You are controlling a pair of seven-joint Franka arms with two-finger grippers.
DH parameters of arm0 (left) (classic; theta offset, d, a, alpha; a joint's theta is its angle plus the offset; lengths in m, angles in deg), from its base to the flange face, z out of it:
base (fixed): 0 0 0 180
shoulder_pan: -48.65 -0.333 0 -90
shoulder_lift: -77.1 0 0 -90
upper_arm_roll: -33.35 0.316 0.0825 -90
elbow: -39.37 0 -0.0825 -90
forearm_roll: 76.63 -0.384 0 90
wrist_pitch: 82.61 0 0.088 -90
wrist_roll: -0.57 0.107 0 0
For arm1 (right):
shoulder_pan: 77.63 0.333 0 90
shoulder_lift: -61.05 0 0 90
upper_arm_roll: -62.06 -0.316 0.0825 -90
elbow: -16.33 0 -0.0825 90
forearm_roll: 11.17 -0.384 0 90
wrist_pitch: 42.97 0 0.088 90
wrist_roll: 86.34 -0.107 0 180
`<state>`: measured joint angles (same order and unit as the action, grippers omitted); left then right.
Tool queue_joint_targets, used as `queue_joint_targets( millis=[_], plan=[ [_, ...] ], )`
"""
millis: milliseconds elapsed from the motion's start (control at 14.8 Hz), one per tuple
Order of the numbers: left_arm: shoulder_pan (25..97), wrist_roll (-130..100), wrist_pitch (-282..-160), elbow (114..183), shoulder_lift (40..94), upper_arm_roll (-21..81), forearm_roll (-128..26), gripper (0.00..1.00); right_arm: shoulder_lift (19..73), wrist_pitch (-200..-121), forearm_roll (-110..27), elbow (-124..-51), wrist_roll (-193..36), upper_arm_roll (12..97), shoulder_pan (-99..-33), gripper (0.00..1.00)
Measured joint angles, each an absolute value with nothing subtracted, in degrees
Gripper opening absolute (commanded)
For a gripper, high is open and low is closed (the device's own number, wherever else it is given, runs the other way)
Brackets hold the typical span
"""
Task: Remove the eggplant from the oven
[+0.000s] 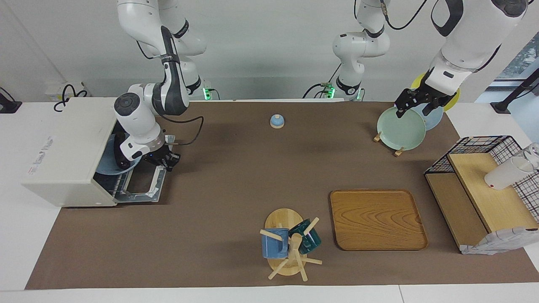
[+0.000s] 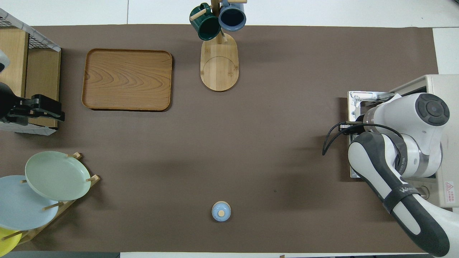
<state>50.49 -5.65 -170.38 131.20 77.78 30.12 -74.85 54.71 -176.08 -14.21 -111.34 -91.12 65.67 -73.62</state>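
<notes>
The white oven (image 1: pixel 71 147) stands at the right arm's end of the table, its door (image 1: pixel 141 185) dropped open; it also shows in the overhead view (image 2: pixel 443 86). My right gripper (image 1: pixel 121 159) is at the outer edge of the oven's open door; a blue plate (image 1: pixel 105 168) is inside. Its fingertips are hidden by the wrist and the oven. The eggplant is not visible in either view. My left gripper (image 1: pixel 414 110) hangs open and empty near the plate rack at the left arm's end; the arm waits there.
A plate rack holds a green plate (image 1: pixel 400 128) and others. A small blue knobbed lid (image 1: pixel 277 121) lies near the robots. A wooden tray (image 1: pixel 377 219), a mug tree (image 1: pixel 290 244) and a wire shelf (image 1: pixel 484 189) lie farther out.
</notes>
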Motion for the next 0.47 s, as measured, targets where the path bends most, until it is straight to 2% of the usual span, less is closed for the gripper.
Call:
queue_joint_targets(
  millis=[270, 338, 405, 473],
  plan=[
    [50.49, -5.65, -180.08, 136.96, 79.37, 30.13, -74.85, 0.95, 54.70, -176.08, -14.21, -111.26, -91.12, 65.84, -73.55, 0.00],
    [50.49, -5.65, -181.65, 138.40, 79.82, 30.14, -74.85, 1.00, 54.70, -175.99, -14.21, -111.01, -91.12, 65.84, -73.48, 0.35],
    [50.49, -5.64, -182.68, 139.41, 80.15, 30.14, -74.76, 1.00, 54.70, -175.67, -14.21, -110.48, -91.11, 65.84, -73.37, 0.55],
    [50.48, -5.64, -183.46, 140.20, 80.41, 30.15, -74.12, 1.00, 54.70, -174.93, -14.12, -109.65, -91.06, 65.85, -72.97, 0.62]
  ],
)
